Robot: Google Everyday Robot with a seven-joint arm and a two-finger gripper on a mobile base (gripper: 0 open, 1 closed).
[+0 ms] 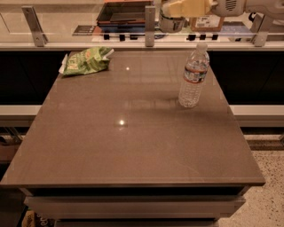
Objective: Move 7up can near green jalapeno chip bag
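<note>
The green jalapeno chip bag (86, 60) lies wrinkled at the table's back left corner. My gripper (178, 9), with pale yellow fingers, reaches in from the upper right, high above the table's back edge. It is shut on the 7up can (171, 23), a small silvery can hanging below the fingers; its logo is not readable. The can is in the air, well to the right of the bag and up and to the left of the bottle's cap.
A clear plastic water bottle (194, 77) stands upright at the back right of the brown table (133, 146). Behind the table runs a counter with a glass rail and metal posts (150, 24). Speckled floor shows at the right.
</note>
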